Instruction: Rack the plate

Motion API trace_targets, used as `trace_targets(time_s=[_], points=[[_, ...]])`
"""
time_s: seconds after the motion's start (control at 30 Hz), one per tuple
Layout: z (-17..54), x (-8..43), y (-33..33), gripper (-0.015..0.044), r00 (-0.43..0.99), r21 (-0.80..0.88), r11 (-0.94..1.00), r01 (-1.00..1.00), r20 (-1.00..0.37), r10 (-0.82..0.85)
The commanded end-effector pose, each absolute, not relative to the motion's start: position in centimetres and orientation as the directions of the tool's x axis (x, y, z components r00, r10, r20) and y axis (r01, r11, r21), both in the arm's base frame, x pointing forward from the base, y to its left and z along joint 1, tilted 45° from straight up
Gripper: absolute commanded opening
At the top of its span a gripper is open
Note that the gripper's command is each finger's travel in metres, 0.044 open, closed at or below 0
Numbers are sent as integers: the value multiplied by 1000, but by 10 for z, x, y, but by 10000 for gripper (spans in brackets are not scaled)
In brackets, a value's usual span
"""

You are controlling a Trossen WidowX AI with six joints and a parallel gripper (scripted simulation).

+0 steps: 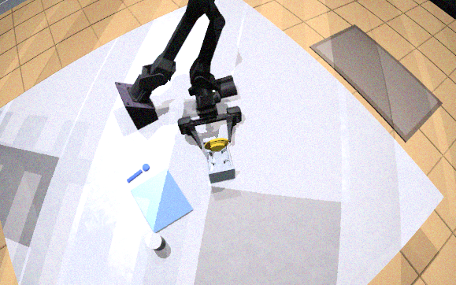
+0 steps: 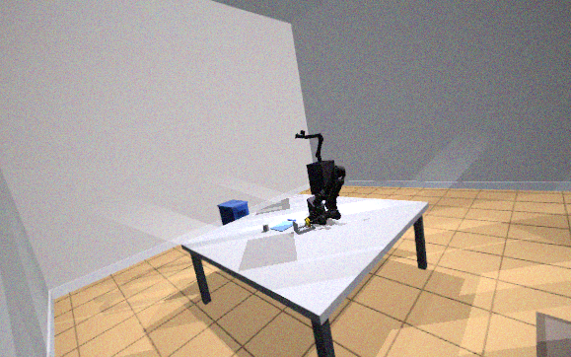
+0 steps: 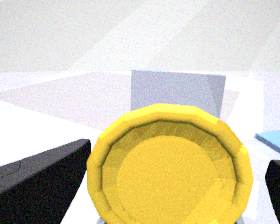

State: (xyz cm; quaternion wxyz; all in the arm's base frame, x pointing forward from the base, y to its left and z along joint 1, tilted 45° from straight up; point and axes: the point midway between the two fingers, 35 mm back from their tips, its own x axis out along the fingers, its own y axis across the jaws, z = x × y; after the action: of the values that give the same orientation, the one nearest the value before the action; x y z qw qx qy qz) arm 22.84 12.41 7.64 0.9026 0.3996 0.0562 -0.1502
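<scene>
The yellow plate (image 1: 216, 145) (image 2: 308, 222) (image 3: 166, 175) stands steeply on edge at the arm-side end of the grey dish rack (image 1: 222, 175) (image 3: 178, 92). The rack's tall end wall is beyond the plate in the wrist view. The plate's lower edge is hidden, so I cannot tell exactly how it sits between the rails. My gripper (image 1: 216, 144) (image 3: 179, 159) is open around the plate. In the wrist view there is a gap between the right finger and the plate's rim.
A light blue square mat (image 1: 176, 201) (image 2: 281, 226) lies beside the rack. A blue bar (image 1: 134, 176) and a small blue disc (image 1: 146, 167) lie near it. A white-topped cylinder (image 1: 155, 242) (image 2: 265, 228) stands past the mat. The arm's base (image 1: 146, 118) is nearby.
</scene>
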Motion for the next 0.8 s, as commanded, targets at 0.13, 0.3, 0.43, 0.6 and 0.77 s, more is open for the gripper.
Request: trace_targets(time_s=[0.13,0.3,0.43,0.6,0.77], points=[[100,235,107,400,943,698,635,332,-239,-230],[126,238,84,400,942,693,638,336,-244,-231],[147,239,64,400,944,689,646,329,-236,-230],[164,236,45,400,949,683,659,315,-216,-229],[159,242,42,400,933,593,721,357,-268,-242]])
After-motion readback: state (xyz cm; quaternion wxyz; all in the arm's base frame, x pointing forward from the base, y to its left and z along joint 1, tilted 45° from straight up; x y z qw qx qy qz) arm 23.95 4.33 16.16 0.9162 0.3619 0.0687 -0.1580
